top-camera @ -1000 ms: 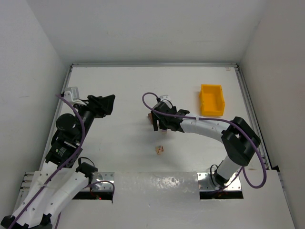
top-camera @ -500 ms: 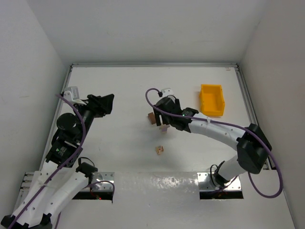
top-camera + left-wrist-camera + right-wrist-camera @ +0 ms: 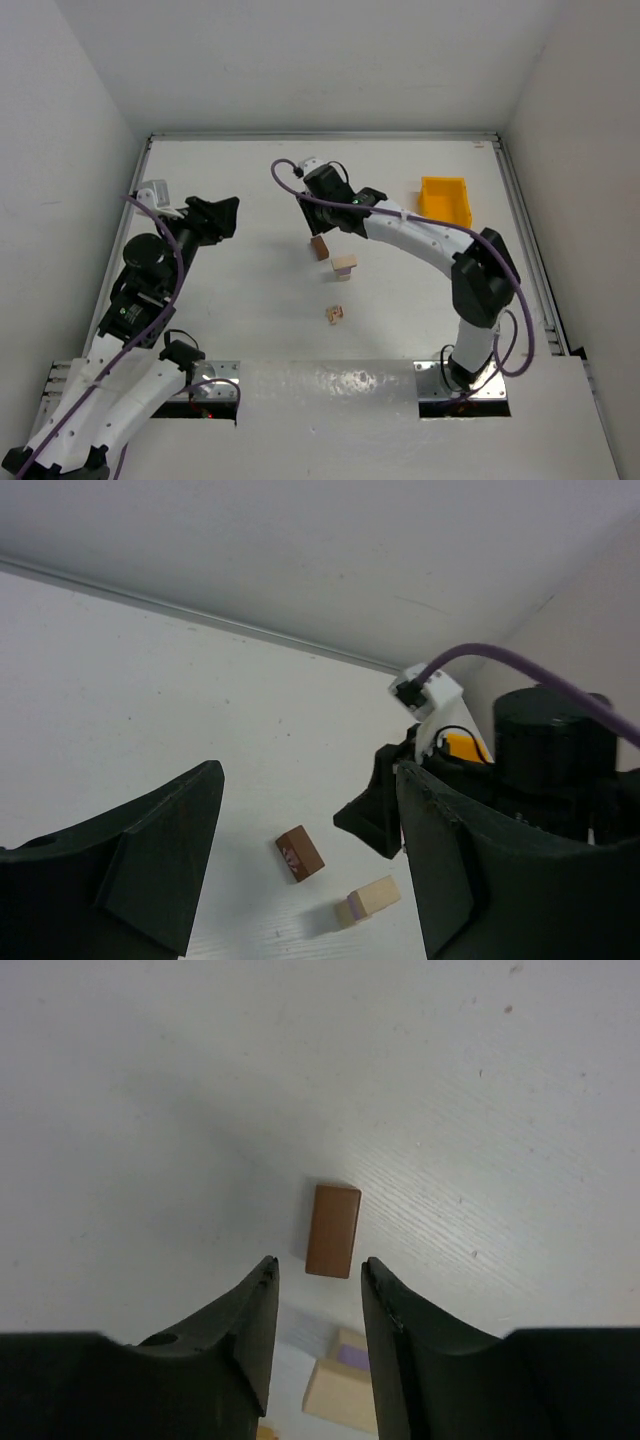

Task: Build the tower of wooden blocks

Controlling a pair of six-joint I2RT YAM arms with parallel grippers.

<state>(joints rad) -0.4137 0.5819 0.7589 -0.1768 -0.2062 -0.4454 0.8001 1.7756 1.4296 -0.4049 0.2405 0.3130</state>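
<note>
the white tabletop [image 3: 250,180] fills the walled cell, and both arms reach over it from its near edge

the right arm [image 3: 430,235] bends in a long arc toward the middle of the tabletop, a purple cable looped along it. the left arm [image 3: 140,290] stays on its own side, raised and pointing toward the centre

a yellow bin [image 3: 445,200] sits at the far right of the tabletop, well apart from the blocks

the right end effector [image 3: 317,1280] hangs above the blocks with its jaws released and nothing between them; in its wrist view the two dark fingers frame the dark reddish-brown block on the tabletop below. the left end effector [image 3: 308,780] is spread wide and empty, well to the left of the blocks, which show in the gap between its fingers

the wood block tower is not stacked: three blocks lie separately near the middle of the tabletop. the pale tan block [image 3: 344,265] lies just beside the dark reddish-brown block [image 3: 320,247], a little nearer the arm bases and to its right, and the right wrist view shows a lilac patch on one face of it. the dark reddish-brown block lies flat on a long face. the small marked block [image 3: 335,315] sits alone, nearer the arm bases, apart from the other two
</note>
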